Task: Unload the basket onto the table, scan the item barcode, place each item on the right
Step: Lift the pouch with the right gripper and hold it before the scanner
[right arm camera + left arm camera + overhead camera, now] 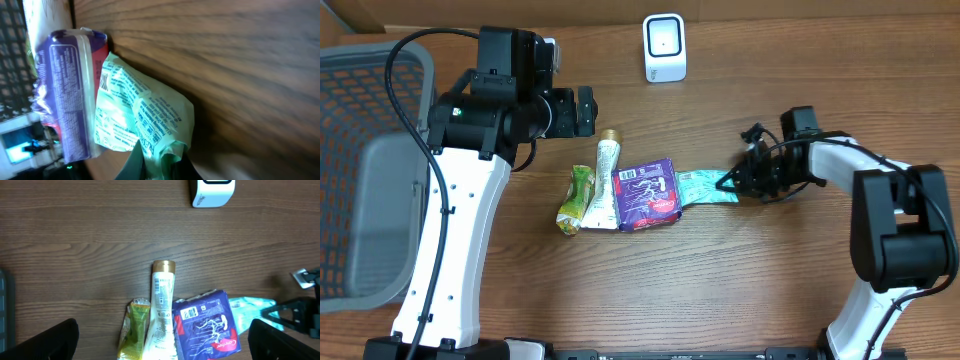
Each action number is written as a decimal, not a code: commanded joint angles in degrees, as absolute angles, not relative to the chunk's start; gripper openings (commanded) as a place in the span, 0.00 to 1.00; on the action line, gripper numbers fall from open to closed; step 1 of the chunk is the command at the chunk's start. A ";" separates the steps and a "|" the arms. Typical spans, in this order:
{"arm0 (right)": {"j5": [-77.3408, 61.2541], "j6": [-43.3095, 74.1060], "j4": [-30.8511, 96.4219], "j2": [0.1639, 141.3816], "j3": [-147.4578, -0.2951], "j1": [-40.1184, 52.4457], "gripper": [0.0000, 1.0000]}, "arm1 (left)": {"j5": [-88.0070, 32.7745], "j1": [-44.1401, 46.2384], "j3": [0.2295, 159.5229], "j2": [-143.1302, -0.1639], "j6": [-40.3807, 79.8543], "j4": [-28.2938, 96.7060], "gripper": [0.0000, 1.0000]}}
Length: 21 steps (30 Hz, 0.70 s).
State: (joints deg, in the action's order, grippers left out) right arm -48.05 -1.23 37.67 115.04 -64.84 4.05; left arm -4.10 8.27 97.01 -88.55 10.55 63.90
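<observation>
Right hand (pixel 734 183) on teal packet (pixel 705 186) edge

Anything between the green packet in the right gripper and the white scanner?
Nothing visible. Bare table lies between the green packet and the white scanner; the purple pack sits beside the packet, off that path.

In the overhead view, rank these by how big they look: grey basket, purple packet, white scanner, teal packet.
1. grey basket
2. purple packet and white scanner: about alike, not ranked
3. teal packet, one end pinched in the right gripper
</observation>
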 commanded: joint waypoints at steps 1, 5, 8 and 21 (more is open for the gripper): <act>-52.71 -2.11 40.10 112.05 -67.61 0.58 0.04 | -4.10 8.64 97.54 -88.86 10.46 63.86 1.00; -54.08 -6.44 44.16 104.95 -67.99 -2.55 0.04 | -4.10 8.64 97.54 -88.86 10.46 63.86 1.00; -54.00 -8.03 45.56 97.69 -67.99 -3.25 0.04 | -4.10 8.64 97.54 -88.86 10.46 63.86 1.00; -49.69 -5.96 43.83 69.52 -69.36 -2.74 0.04 | -4.10 8.64 97.54 -88.86 10.46 63.86 1.00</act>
